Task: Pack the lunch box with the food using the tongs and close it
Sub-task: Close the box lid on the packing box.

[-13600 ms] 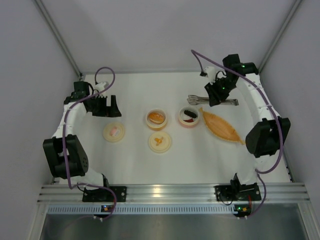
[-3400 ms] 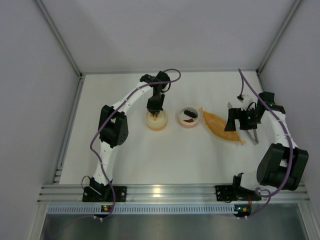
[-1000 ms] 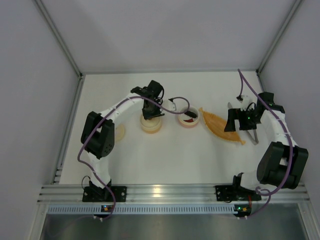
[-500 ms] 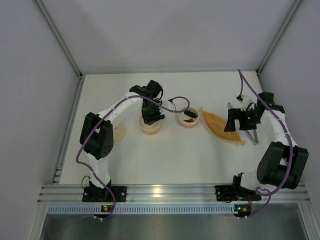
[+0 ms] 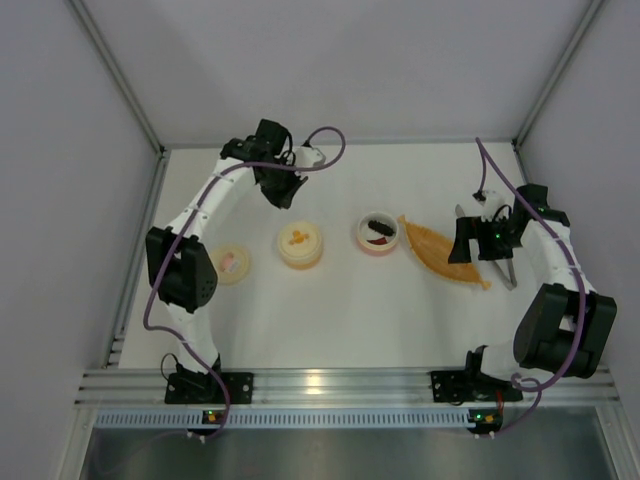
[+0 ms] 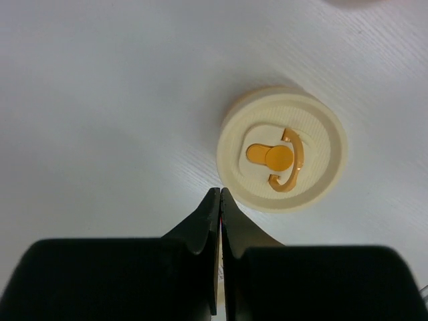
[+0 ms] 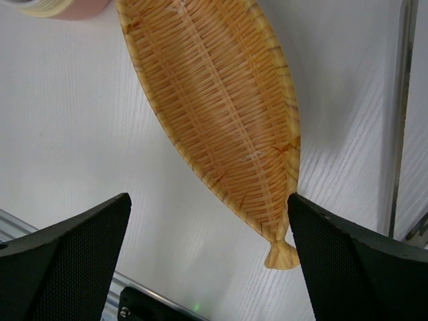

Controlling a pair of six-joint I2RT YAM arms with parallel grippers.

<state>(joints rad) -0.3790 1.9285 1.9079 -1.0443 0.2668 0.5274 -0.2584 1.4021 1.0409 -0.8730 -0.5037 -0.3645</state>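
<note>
The cream round lunch box [image 5: 300, 246] stands mid-table with its orange-marked lid on; in the left wrist view the same lidded box [image 6: 282, 158] lies just beyond my fingertips. My left gripper [image 5: 279, 197] [image 6: 219, 194] is shut and empty, behind and left of the box. Dark sausage-like food [image 5: 378, 225] and a red bit [image 5: 377, 240] lie in a pink bowl [image 5: 364, 241]. My right gripper [image 5: 485, 243] [image 7: 208, 197] hangs open over the tail of the orange woven tray [image 7: 214, 100]. The tongs [image 5: 508, 274] lie partly hidden under the right arm.
A second cream lid with a pink mark [image 5: 232, 263] lies on the table left of the box. The orange boat-shaped tray [image 5: 436, 250] sits right of the pink bowl. Grey walls and metal rails bound the table.
My left gripper has let go of the lid, shut, and moved to just behind the lidded box. The right arm has moved down over the tray's tail.
</note>
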